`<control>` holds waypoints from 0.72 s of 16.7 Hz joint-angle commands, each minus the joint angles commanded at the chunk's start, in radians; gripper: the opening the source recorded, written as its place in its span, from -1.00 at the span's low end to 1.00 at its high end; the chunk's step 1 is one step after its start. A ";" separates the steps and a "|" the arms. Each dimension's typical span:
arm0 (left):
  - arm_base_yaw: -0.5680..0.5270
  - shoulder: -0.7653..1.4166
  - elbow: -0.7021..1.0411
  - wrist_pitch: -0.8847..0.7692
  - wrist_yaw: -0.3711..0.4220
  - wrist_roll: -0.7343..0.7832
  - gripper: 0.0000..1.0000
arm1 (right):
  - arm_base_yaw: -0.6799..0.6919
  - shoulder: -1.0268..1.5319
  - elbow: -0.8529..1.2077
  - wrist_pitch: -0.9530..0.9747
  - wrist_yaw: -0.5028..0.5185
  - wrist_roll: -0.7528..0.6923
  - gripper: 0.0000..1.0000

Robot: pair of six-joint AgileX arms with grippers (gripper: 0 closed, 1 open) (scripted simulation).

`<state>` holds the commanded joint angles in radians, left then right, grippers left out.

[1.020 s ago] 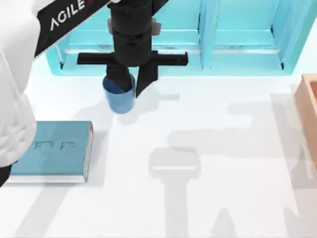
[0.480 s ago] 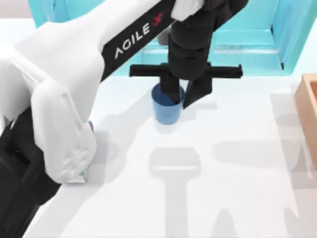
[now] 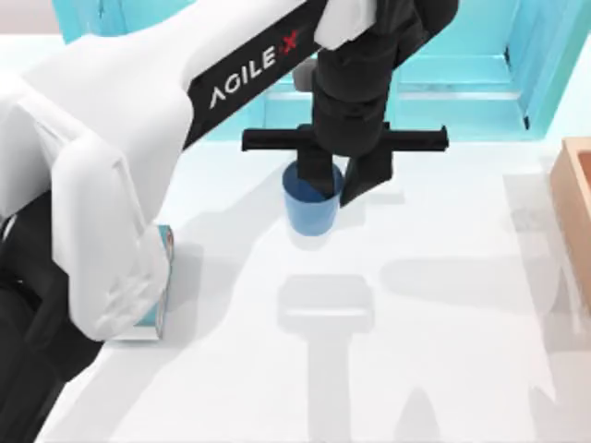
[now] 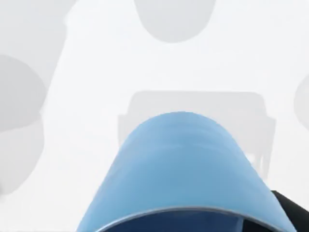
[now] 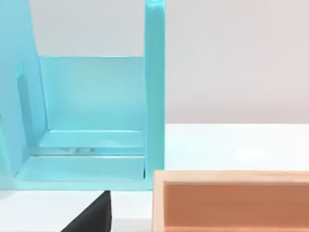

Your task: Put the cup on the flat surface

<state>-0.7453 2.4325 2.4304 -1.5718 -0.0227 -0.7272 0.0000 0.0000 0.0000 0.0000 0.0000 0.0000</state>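
Rendered tabletop test scene: plain white tabletop (image 3: 443,369), turquoise shelf unit (image 3: 462,83), wooden box (image 3: 577,212).

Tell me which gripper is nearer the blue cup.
Left. The left gripper is right at the cup, one finger inside its rim and one outside. The right arm is parked off to the table's right, facing the shelf unit.

The cup (image 3: 309,205) stands mid-table on the tabletop (image 3: 443,369), before the shelf unit (image 3: 462,65), with the book (image 3: 162,277) left and the wooden box (image 3: 577,212) right.

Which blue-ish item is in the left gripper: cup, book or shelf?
The cup: the left gripper grips its rim mid-table. The teal book lies left; the turquoise shelf stands behind.
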 joint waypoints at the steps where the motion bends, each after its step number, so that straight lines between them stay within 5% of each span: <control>1: 0.002 -0.013 -0.054 0.037 0.000 0.002 -1.00 | 0.000 0.000 0.000 0.000 0.000 0.000 1.00; 6: 0.004 -0.067 -0.307 0.214 -0.001 0.014 -1.00 | 0.000 0.000 0.000 0.000 0.000 0.000 1.00; 12: 0.004 -0.075 -0.341 0.245 -0.001 0.017 -1.00 | 0.000 0.000 0.000 0.000 0.000 0.000 1.00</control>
<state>-0.7412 2.3571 2.0892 -1.3265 -0.0241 -0.7105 0.0000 0.0000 0.0000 0.0000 0.0000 0.0000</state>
